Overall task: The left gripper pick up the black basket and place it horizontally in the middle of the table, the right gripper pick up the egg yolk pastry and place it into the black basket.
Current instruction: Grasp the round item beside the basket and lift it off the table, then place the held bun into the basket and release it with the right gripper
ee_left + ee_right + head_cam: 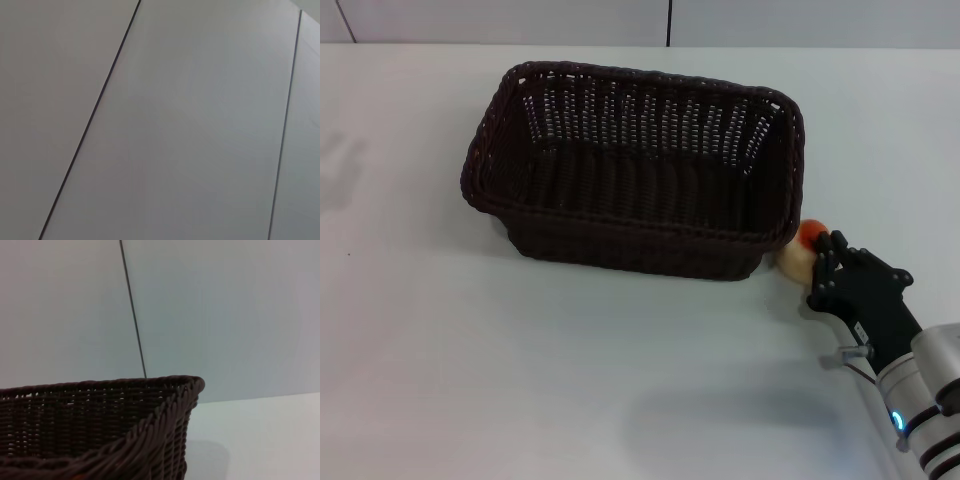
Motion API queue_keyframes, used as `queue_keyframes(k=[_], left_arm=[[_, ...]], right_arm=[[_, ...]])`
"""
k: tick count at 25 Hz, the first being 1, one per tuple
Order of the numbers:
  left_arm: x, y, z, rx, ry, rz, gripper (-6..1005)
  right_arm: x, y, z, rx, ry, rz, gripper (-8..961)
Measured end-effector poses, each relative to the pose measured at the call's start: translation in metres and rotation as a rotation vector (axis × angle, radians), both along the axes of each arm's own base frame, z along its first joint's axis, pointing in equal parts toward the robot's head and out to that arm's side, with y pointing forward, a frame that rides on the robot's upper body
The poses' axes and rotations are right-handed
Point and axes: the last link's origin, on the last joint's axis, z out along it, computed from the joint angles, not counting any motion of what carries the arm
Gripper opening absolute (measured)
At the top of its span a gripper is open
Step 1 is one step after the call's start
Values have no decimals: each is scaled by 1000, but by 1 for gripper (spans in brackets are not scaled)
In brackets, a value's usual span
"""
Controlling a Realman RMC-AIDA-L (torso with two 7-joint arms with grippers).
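Note:
The black basket (635,190) stands upright and lengthwise across the middle of the white table (520,380); it holds nothing. Its braided rim and woven side fill the low part of the right wrist view (100,430). The egg yolk pastry (798,252), pale beige with an orange-red spot, lies on the table just outside the basket's near right corner. My right gripper (827,262) reaches in from the lower right and is right against the pastry's right side, partly covering it. My left gripper is out of view; the left wrist view shows only grey wall panels.
A grey panelled wall (670,20) runs along the table's far edge. Bare tabletop lies to the left and in front of the basket.

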Motion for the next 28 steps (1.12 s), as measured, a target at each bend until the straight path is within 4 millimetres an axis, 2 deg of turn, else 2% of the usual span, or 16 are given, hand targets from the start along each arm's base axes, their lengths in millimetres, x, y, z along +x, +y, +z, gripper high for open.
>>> queue_keyframes(k=[5, 7, 13, 16, 17, 19, 20, 21, 22, 23, 27, 28], left_arm=[[1, 1, 0, 0, 0, -3, 329], [1, 1, 0, 0, 0, -4, 329], [1, 1, 0, 0, 0, -2, 330], [0, 0, 0, 0, 0, -1, 330], [0, 0, -1, -1, -3, 1, 330], [-1, 0, -1, -2, -4, 2, 330], [-1, 0, -1, -3, -5, 2, 330], [-1, 0, -1, -3, -5, 2, 330], [-1, 0, -1, -3, -6, 2, 330], [-1, 0, -1, -3, -6, 2, 330], [0, -1, -1, -6, -11, 0, 330], [0, -1, -1, -6, -11, 0, 330]], right_arm=[[2, -2, 9, 62, 9, -3, 65], [4, -5, 22, 147, 3, -4, 65], [-2, -10, 41, 297, -66, 13, 65], [-14, -12, 51, 378, -94, 49, 66], [-25, -11, 55, 419, -106, 85, 66], [-30, -10, 55, 430, -109, 100, 66], [-44, -8, 56, 445, -105, 153, 66], [-44, -8, 56, 445, -105, 153, 66], [-56, -5, 55, 445, -92, 205, 66], [-56, -5, 55, 445, -92, 205, 65], [-82, 4, 49, 419, -48, 306, 61], [-82, 4, 49, 419, -48, 306, 65]])
